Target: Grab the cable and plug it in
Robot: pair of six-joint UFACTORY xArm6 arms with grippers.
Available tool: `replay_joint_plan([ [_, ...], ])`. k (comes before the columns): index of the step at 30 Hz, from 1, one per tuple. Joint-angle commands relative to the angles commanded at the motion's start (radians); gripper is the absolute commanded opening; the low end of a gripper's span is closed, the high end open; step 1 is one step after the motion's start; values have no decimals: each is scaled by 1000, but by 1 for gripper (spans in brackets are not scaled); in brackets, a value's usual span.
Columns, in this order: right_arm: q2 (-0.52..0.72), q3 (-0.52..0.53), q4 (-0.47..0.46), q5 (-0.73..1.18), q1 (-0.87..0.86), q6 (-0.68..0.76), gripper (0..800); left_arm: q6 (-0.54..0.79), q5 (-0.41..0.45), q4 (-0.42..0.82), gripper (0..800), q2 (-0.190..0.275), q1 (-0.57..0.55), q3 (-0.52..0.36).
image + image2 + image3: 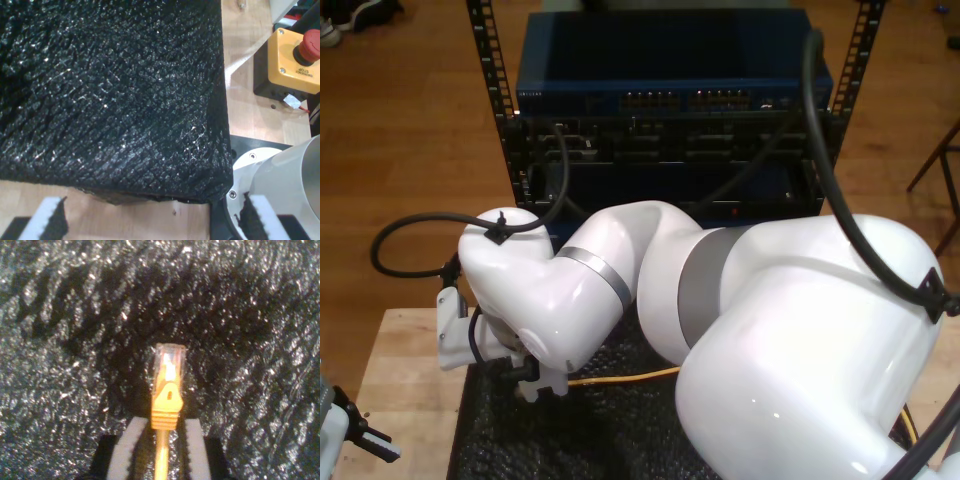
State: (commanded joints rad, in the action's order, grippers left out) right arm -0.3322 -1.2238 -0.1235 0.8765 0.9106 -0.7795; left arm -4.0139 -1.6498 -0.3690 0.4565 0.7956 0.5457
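- Second wrist view: the cable (161, 460) is gripped between the pads of my second gripper (161, 450), its clear plug (169, 365) held above the black foam mat (60, 365).
- My first gripper (150, 220) is seen with jaws apart, holding nothing, beside the mat's edge near an emergency-stop box (292, 55).

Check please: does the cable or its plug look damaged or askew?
Nothing stands out. The cable runs straight between the pads of my second gripper, and its clear plug looks intact, above the black foam mat.
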Motion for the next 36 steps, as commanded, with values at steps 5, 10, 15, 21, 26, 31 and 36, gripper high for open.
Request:
replay_joint_plan([
  [5,3,0,0,0,8,3,71,0,3,0,800,0,0,2],
  [10,3,0,2,0,9,3,90,0,0,0,800,0,0,2],
  [15,-2,0,3,0,11,3,186,0,0,0,800,0,0,3],
  [21,-2,-2,3,0,11,3,222,0,0,0,800,0,0,3],
  [26,-3,-11,3,0,12,3,222,0,0,0,800,0,0,5],
  [31,-5,-25,3,0,14,3,222,0,0,0,800,0,0,5],
  [36,-11,-28,3,0,14,3,217,0,0,0,800,0,0,5],
])
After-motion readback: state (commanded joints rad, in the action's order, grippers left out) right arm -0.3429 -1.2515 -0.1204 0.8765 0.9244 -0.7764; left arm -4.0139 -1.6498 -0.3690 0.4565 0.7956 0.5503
